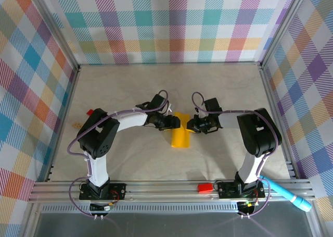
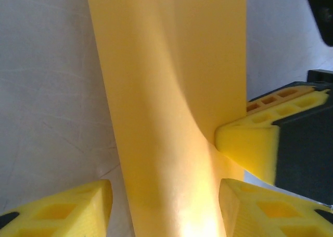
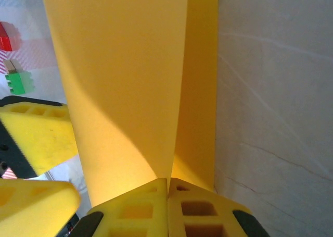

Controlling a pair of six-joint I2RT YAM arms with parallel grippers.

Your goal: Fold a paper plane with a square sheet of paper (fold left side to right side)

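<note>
Closest to the right wrist camera, the right hand (image 3: 167, 187) had its two yellow fingers (image 3: 135, 211) pressed flat together, with no gap between them. Their tips met the yellow-orange sheet of paper (image 3: 125, 91), which lay folded lengthwise, an upper flap over a narrower strip of the lower layer. Whether the tips pinched the sheet or only pressed against it, I could not tell. From the left wrist, one of those closed tips touched the paper's edge, where the sheet bowed up a little.

The left hand (image 2: 165, 195) stood about half open, one finger (image 2: 78, 208) on each side of the paper. The sheet ran between them ungripped.

Seen from above, the folded sheet was a narrow strip on the pale tabletop (image 1: 130, 86), midway between the two arms. Both hands faced each other across its far half. Beyond the left hand, a red block (image 3: 6, 36) and a green block (image 3: 21, 80) sat on the tabletop, apart from the paper.
</note>
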